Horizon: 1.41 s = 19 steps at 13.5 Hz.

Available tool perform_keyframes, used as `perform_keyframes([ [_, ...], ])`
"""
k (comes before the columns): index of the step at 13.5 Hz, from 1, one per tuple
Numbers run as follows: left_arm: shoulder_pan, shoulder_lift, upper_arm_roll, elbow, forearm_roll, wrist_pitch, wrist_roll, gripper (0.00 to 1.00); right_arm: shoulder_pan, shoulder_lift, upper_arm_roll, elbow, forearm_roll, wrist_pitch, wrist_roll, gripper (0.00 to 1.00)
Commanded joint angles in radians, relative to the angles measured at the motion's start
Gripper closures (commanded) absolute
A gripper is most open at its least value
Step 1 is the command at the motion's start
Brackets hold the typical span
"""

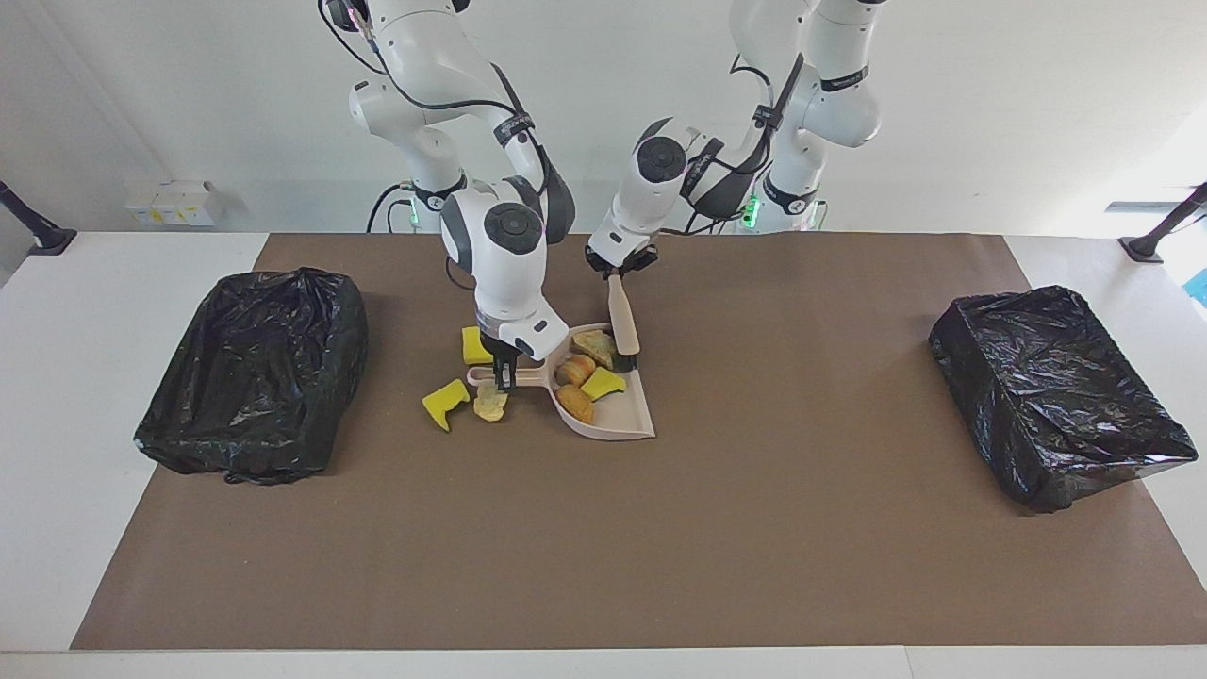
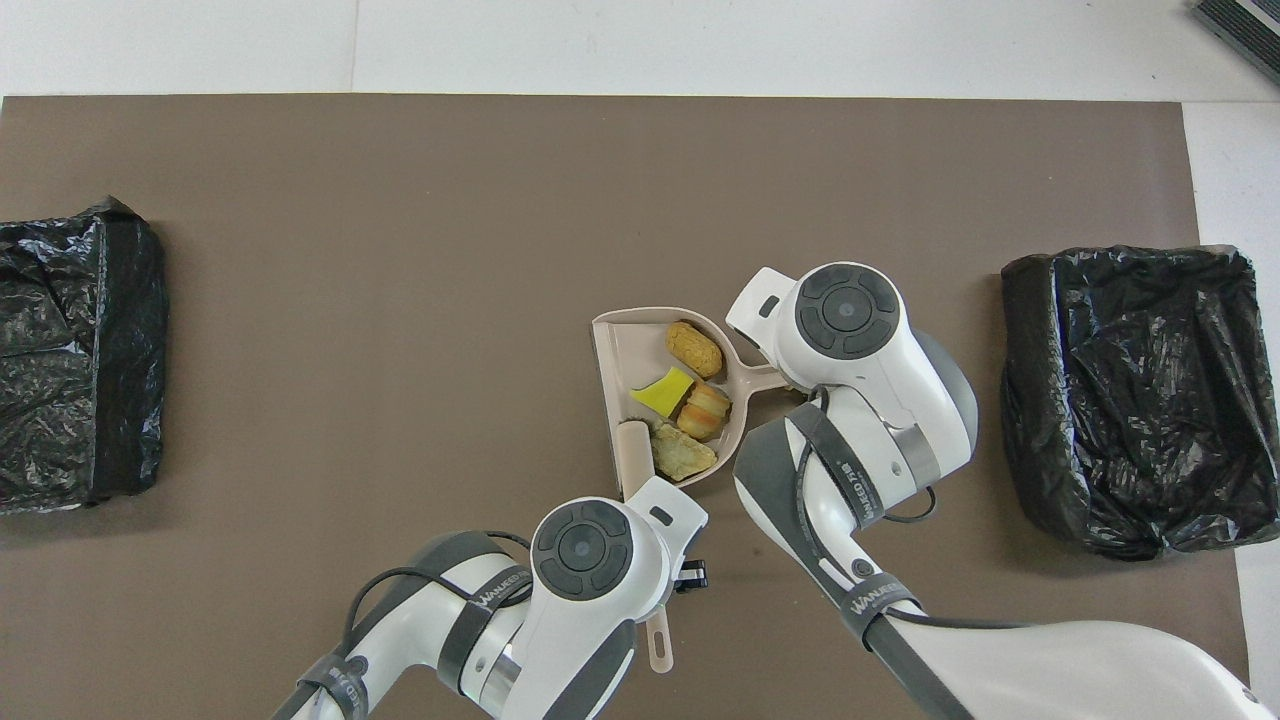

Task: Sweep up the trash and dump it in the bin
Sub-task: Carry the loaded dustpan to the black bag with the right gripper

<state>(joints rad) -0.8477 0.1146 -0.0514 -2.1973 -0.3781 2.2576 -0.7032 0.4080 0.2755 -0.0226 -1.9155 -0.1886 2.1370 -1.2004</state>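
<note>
The beige dustpan (image 1: 618, 424) (image 2: 612, 345) lies on the brown mat, and my right gripper (image 1: 505, 375) is shut on its handle. In the pan lie several pieces of trash (image 1: 575, 404) (image 2: 694, 348): two bread-like lumps, a yellow wedge (image 1: 603, 384) (image 2: 662, 392) and a tan chunk (image 1: 597, 347) (image 2: 682, 455). My left gripper (image 1: 618, 267) (image 2: 690, 575) is shut on the handle of the brush (image 1: 622, 321) (image 2: 632, 450), which is held nearly level with its bristles at the pan's edge beside the tan chunk. Three more scraps (image 1: 445, 403) lie on the mat beside the pan's handle, hidden under the right arm in the overhead view.
A black-bagged bin (image 1: 255, 368) (image 2: 1140, 400) stands at the right arm's end of the table. A second bin (image 1: 1056, 396) (image 2: 80, 360) stands at the left arm's end. Brown mat (image 1: 603, 547) stretches away from the robots past the pan.
</note>
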Motion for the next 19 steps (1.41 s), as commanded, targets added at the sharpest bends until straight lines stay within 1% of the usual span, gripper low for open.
perform_keyframes([
  [1,0.018,0.019,0.024,0.030,-0.005,-0.053,0.011,1.00,-0.014,-0.007,0.007,-0.016,0.018,0.014,-0.019,1.00],
  [2,0.059,0.013,0.025,0.036,0.007,-0.096,0.010,1.00,-0.014,-0.007,0.007,-0.016,0.018,0.014,-0.019,1.00],
  [6,0.176,-0.065,0.025,0.041,0.045,-0.245,0.059,1.00,-0.017,-0.006,0.007,-0.014,0.018,0.014,-0.019,1.00],
  [8,0.183,-0.093,0.025,0.039,0.086,-0.298,0.076,1.00,-0.031,-0.004,0.007,-0.010,0.073,0.011,-0.019,1.00],
  [10,0.185,-0.128,0.025,0.030,0.096,-0.314,0.076,1.00,-0.049,-0.005,0.007,0.006,0.119,0.006,-0.024,1.00],
  [12,0.171,-0.167,0.024,-0.001,0.096,-0.325,0.073,1.00,-0.075,-0.027,0.007,0.013,0.182,-0.003,-0.024,1.00],
  [13,0.165,-0.185,0.016,-0.031,0.097,-0.310,0.067,1.00,-0.090,-0.044,0.007,0.013,0.207,-0.005,-0.027,1.00],
  [15,0.099,-0.239,0.013,-0.109,0.096,-0.265,0.056,1.00,-0.130,-0.087,0.007,0.013,0.210,-0.009,-0.022,1.00],
  [17,0.055,-0.274,0.012,-0.146,0.090,-0.257,-0.026,1.00,-0.175,-0.123,0.001,0.027,0.210,-0.049,-0.027,1.00],
  [19,-0.031,-0.267,0.012,-0.168,0.085,-0.198,-0.123,1.00,-0.263,-0.134,0.003,0.065,0.210,-0.119,-0.037,1.00],
])
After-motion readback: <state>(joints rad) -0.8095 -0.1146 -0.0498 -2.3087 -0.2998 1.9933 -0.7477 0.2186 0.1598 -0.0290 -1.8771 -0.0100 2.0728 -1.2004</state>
